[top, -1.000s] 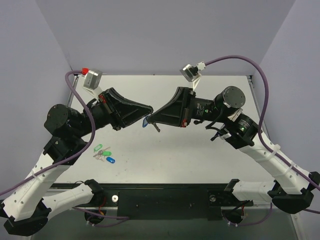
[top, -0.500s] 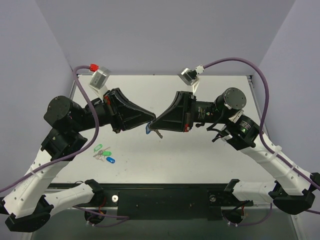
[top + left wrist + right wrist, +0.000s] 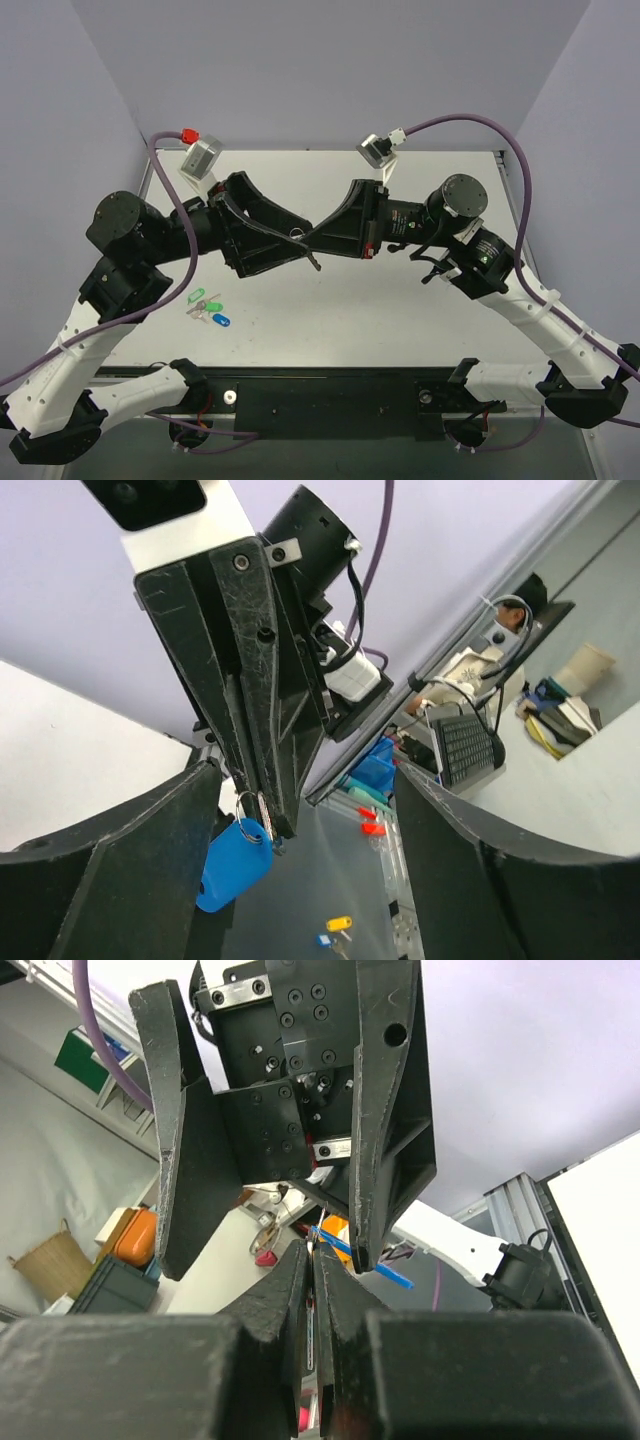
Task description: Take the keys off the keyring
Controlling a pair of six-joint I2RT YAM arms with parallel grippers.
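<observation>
Mid-separation: left gripper (image 3: 298,238) gapes open. Right gripper (image 3: 272,830) pinches the key (image 3: 235,862), blue tag dangling at seven o'clock. Next, left needs a hold on the ring.

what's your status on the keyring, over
Left hand open, jaws spread around the right's tips. Right hand shut on key, keyring dangling below its tips. Key small but in sight. Nothing in the way.

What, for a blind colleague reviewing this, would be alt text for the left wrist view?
The shut right gripper points down from the top, holding the keyring by its key, blue tag hanging below. The left gripper is open, its dark fingers standing on either side of the tag.
</observation>
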